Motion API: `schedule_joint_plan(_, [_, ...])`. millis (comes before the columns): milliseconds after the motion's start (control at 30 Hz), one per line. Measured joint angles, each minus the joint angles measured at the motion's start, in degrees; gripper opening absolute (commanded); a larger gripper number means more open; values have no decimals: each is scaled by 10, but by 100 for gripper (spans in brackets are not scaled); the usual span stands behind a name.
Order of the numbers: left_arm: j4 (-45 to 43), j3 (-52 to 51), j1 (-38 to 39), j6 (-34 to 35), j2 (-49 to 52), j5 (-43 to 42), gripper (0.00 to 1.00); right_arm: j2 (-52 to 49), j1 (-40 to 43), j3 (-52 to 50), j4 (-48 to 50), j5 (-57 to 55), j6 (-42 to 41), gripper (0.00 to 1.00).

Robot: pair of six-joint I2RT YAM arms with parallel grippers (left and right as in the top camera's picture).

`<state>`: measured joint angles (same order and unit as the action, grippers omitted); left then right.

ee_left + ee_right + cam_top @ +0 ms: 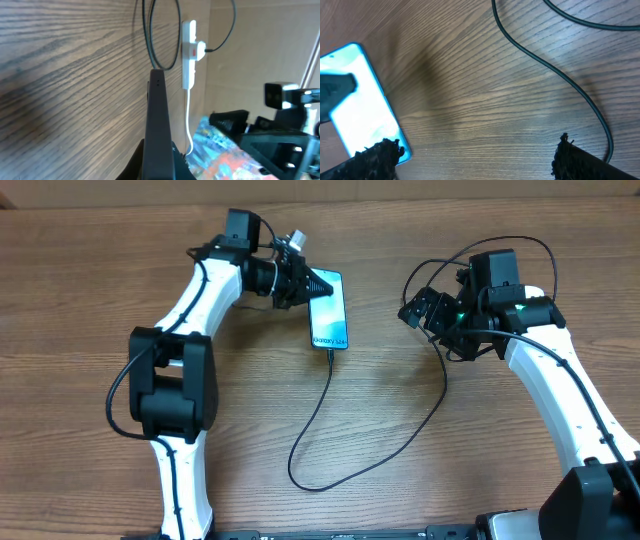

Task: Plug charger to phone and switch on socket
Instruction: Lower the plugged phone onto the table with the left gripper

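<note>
Left end effector pinches phone end, arm bent.

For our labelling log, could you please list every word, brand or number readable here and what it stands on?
"Galaxy S24", tiny so uncertain: dark print at one short end of the slim cyan-screened phone.
On the long white power strip: a red mark, no readable text.
Nothing else carries text.

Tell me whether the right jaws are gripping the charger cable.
No, the right jaws stand wide open, and the charger lies loose on the table beyond them.
</note>
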<state>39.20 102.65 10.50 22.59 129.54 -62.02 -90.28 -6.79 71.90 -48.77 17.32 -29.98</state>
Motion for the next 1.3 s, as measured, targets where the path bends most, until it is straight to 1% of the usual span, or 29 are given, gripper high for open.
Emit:
schedule_joint_plan(133, [0,0,6,-11,14,10,4,0,0,0,-3,0,4,100])
schedule_joint_plan(300, [1,0,17,-30,19,49,4,0,0,0,-8,-2,9,100])
schedule_joint_plan(467, [25,0,36,-56,19,120,4,0,0,0,-10,-2,15,100])
schedule_joint_plan(733, [35,0,53,-76,20,195,4,0,0,0,-10,-2,15,100])
schedule_joint_plan(867, [35,0,53,-73,37,212,4,0,0,0,-10,-2,15,100])
schedule_joint_plan(1300, [37,0,53,-35,45,214,4,0,0,0,-10,-2,15,100])
